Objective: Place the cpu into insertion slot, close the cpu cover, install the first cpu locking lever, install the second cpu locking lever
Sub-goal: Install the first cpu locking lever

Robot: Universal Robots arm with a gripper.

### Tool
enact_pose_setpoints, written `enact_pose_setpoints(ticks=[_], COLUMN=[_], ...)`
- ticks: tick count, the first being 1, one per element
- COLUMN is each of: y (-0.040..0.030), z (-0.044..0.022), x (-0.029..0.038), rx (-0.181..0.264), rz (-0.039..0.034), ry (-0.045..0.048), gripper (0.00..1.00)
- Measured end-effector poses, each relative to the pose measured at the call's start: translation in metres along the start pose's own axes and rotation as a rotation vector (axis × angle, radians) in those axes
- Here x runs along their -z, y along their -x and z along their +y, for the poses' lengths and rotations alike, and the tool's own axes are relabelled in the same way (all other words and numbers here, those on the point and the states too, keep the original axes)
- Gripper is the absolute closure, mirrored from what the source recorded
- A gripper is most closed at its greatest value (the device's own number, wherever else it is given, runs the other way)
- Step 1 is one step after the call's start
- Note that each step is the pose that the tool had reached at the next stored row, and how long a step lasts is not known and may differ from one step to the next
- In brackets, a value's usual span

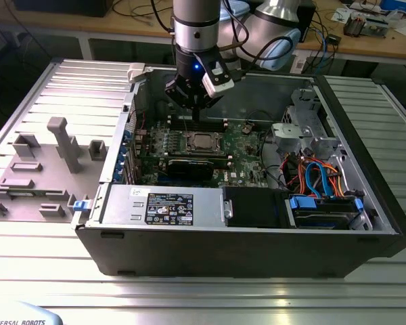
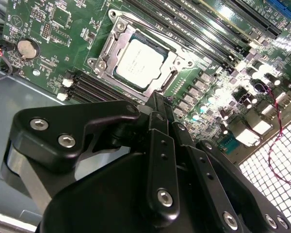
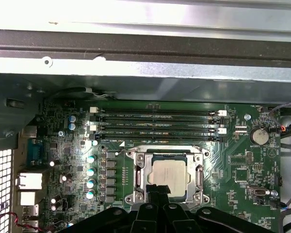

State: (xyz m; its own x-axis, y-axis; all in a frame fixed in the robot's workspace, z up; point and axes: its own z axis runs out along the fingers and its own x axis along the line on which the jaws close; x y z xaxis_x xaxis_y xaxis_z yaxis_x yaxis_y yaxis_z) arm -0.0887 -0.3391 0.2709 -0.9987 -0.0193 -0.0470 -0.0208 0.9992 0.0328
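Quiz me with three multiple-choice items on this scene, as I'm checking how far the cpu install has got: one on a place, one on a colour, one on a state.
1. Where is the cpu?
A in the slot
B beside the case
C on the case's rim

2. What colour is the motherboard?
A red
B green
C white

3. How does the cover stand?
A raised upright
B taken off
C down flat around the cpu

Answers:
1 A, its silver top sits inside the socket in both wrist views.
2 B, the board is green all over.
3 C, its shiny frame lies flat around the chip's edges.
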Motion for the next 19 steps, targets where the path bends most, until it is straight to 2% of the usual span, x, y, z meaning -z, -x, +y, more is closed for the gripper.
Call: enact_pose_setpoints(ticks=[3,8,14,16,19], y=[-0.0007,-0.0072,-0.0196,-0.0270,-0.0342], z=[0.0000,0.0001,0.0004,0.0005,0.0012], x=[0.0000,0.0004,0.0009,0.0012,0.0008], rx=[0.000,0.000,0.000,0.000,-0.001], rz=[0.0000,0.0000,0.0000,-0.0001,0.0000], ry=[0.0000,-0.0001,0.0007,0.0016,0.0016], gripper=[0.89,0.89,0.89,0.89,0.89])
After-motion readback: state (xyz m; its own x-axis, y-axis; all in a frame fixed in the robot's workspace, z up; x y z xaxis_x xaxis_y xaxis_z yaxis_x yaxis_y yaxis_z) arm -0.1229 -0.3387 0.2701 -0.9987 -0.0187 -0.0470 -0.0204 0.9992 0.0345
